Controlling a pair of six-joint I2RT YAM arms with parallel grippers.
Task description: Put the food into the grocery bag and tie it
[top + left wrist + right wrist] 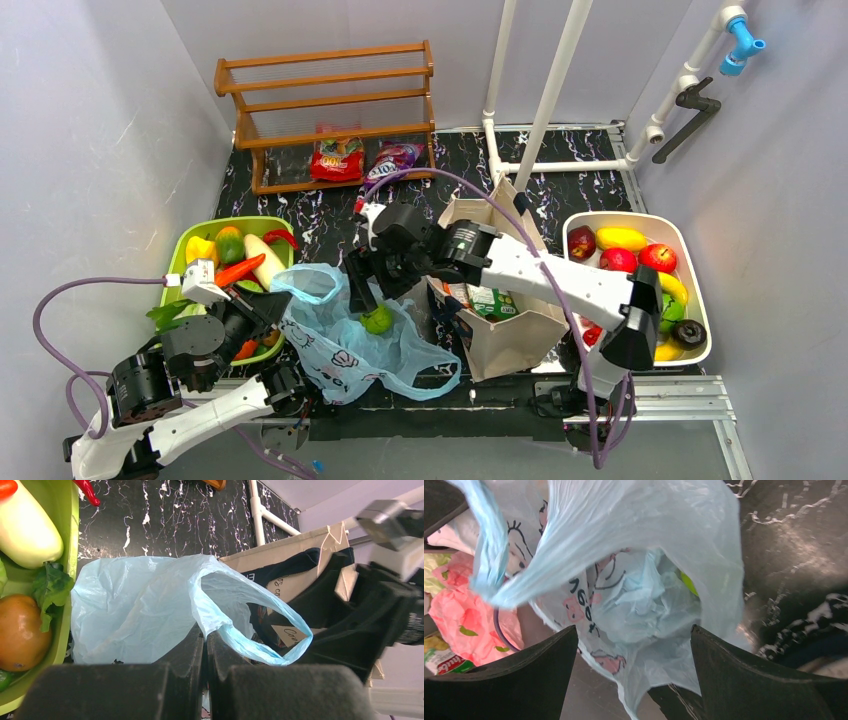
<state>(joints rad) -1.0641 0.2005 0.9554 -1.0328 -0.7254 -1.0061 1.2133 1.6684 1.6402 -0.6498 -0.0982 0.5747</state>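
The light-blue grocery bag (345,350) lies crumpled in the middle of the table, its mouth toward the far side. My left gripper (278,308) is shut on the bag's rim beside a loop handle (270,642); the plastic is pinched between my fingertips (206,636). My right gripper (368,298) is open and empty just above the bag's mouth. A green round fruit (377,320) sits in the bag below it. A sliver of that green fruit (688,582) shows through the plastic in the right wrist view. Snack packets (337,158) lie on the wooden rack's bottom shelf. Red apples (657,257) lie in the white bin.
A green bin (181,252) of vegetables stands at the left, right behind my left arm. A beige tote (500,335) stands right of the bag, under my right arm. A white bin (692,243) of fruit is at the right. A wooden rack (330,75) and white pipes (545,100) stand at the back.
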